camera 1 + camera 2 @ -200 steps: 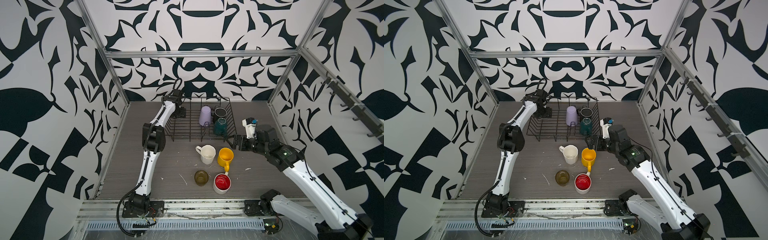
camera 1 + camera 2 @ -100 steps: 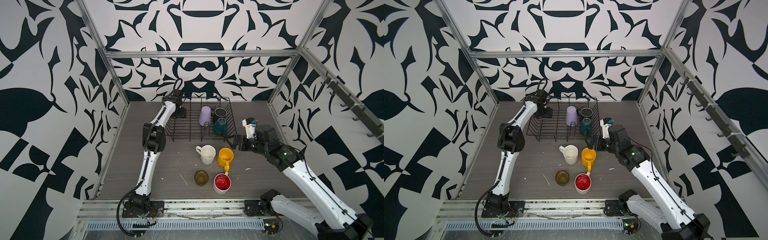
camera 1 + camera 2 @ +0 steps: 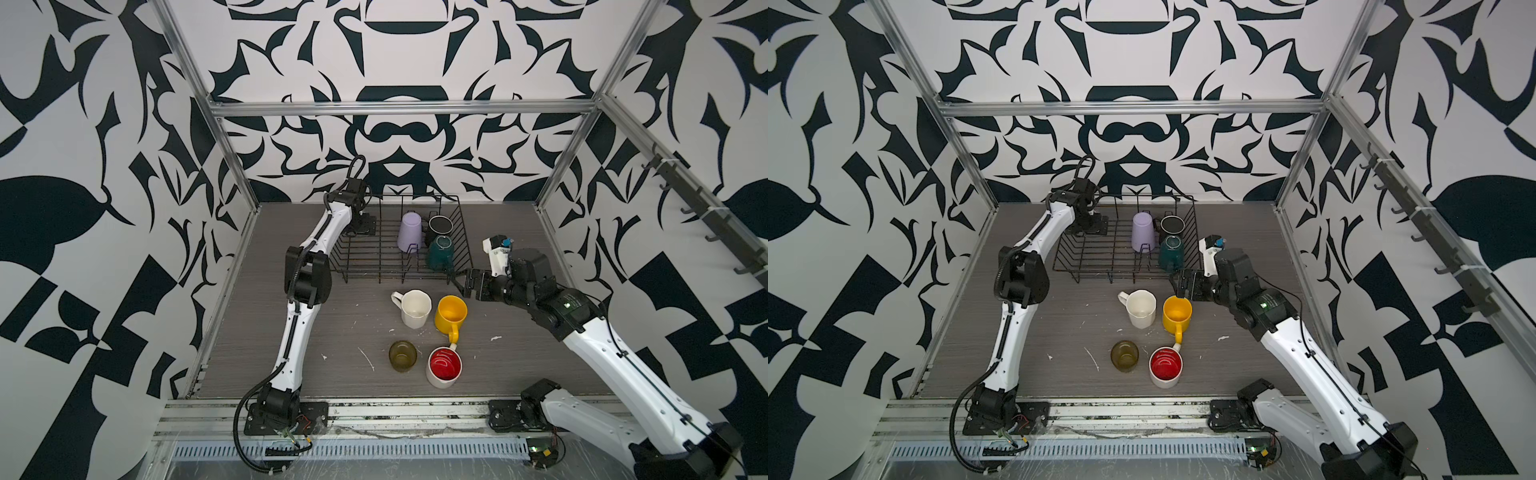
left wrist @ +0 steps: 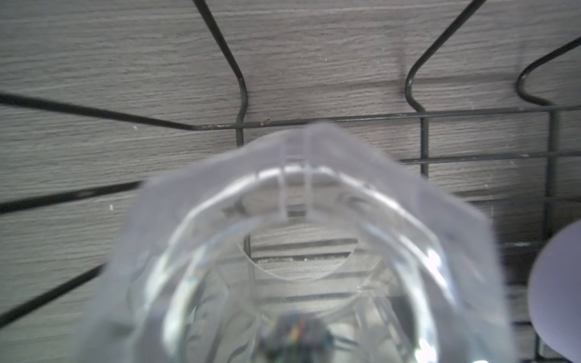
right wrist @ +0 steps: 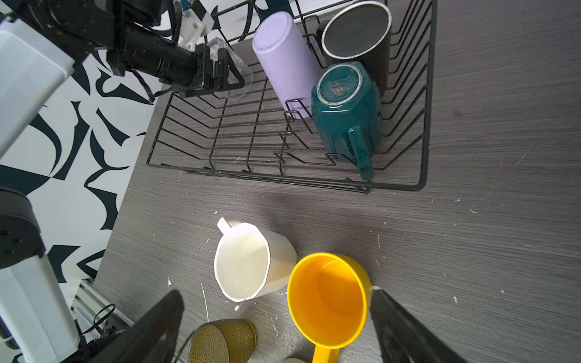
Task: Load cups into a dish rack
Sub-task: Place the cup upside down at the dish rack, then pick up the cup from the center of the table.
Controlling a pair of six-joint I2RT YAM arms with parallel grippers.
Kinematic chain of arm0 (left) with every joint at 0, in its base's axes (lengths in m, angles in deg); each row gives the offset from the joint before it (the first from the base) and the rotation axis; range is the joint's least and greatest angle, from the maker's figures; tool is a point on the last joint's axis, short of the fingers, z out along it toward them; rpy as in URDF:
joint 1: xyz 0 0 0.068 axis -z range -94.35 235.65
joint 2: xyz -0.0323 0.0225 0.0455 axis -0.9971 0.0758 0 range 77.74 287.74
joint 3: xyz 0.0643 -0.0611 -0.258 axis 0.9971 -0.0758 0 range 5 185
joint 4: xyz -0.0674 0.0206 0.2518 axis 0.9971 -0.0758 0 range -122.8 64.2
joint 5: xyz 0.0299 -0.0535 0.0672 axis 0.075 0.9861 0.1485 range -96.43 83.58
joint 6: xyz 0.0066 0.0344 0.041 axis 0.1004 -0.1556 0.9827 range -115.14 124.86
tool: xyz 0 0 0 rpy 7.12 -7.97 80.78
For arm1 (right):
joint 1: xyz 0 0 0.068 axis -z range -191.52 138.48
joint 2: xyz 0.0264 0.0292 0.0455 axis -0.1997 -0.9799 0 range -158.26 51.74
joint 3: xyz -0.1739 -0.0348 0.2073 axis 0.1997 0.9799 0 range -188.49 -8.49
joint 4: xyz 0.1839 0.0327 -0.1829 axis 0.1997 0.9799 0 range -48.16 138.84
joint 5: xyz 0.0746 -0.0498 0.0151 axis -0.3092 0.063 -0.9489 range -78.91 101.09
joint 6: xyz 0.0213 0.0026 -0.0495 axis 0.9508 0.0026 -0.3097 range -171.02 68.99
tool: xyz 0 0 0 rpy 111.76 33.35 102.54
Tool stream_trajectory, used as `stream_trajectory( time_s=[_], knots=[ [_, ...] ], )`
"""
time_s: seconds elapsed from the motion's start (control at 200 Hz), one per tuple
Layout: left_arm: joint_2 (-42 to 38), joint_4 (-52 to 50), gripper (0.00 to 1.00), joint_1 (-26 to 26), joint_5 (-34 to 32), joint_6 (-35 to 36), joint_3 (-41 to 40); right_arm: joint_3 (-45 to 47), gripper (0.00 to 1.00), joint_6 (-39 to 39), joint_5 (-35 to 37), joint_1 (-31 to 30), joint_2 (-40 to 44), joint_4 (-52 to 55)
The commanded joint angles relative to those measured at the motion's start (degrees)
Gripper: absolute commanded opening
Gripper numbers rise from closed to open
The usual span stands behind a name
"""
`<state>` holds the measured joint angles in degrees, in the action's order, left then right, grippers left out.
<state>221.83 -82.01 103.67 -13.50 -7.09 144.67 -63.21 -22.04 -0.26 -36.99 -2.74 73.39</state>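
The black wire dish rack (image 3: 361,257) holds an upturned lilac tumbler (image 3: 409,230), a black mug (image 3: 439,226) and a dark-green mug (image 3: 440,251). My left gripper (image 3: 363,224) is at the rack's far left corner with a clear glass (image 4: 298,235) between its jaws. The glass hides the fingers, so the grip is unclear. In front of the rack stand a white faceted mug (image 3: 415,308), a yellow mug (image 3: 451,314), an olive glass (image 3: 402,355) and a white mug with red inside (image 3: 444,368). My right gripper (image 5: 276,330) hangs open above the yellow mug (image 5: 327,298), holding nothing.
Patterned walls and metal frame posts (image 3: 232,158) close in the grey table on three sides. A metal rail (image 3: 374,411) carrying both arm bases runs along the front edge. The left arm's elbow (image 3: 307,274) stands beside the rack's left end.
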Motion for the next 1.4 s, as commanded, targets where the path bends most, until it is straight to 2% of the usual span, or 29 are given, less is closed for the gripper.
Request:
stream_trajectory(
  time_s=[0.0, 0.175, 0.27, 0.58, 0.905, 1.12, 1.395],
  knots=[
    [-7.0, -0.3, 0.99, -0.3, 0.9, -1.2, -2.3, -1.5, 0.93, -1.4, 3.1, 0.2, -0.5, 1.2],
    [-16.0, 5.7, 0.99, -0.2, 1.7, -2.9, -10.3, -5.2, 0.84, -2.8, 11.8, 0.2, -5.0, 11.6],
    [-21.4, 9.3, 0.99, -0.2, 2.4, -3.8, -15.7, -6.0, 0.82, -2.9, 12.4, 0.2, -7.2, 14.4],
    [-39.5, 21.0, 0.99, -0.2, 2.5, -5.1, -32.0, -0.4, 0.67, -0.1, 11.3, -0.8, -8.3, 12.0],
    [-59.4, 38.7, 0.99, -0.3, 4.6, -3.5, -54.9, 1.8, 0.58, 1.8, 14.4, -4.7, -13.9, 10.0],
    [-67.2, 40.2, 0.99, -0.3, 5.4, -2.8, -61.4, 2.0, 0.54, 1.9, 16.3, -5.9, -18.9, 7.3],
    [-76.0, 42.3, 0.99, -0.3, 3.1, -2.7, -68.8, 2.2, 0.34, 1.7, 17.4, -6.1, -23.5, 4.8]
  ],
)
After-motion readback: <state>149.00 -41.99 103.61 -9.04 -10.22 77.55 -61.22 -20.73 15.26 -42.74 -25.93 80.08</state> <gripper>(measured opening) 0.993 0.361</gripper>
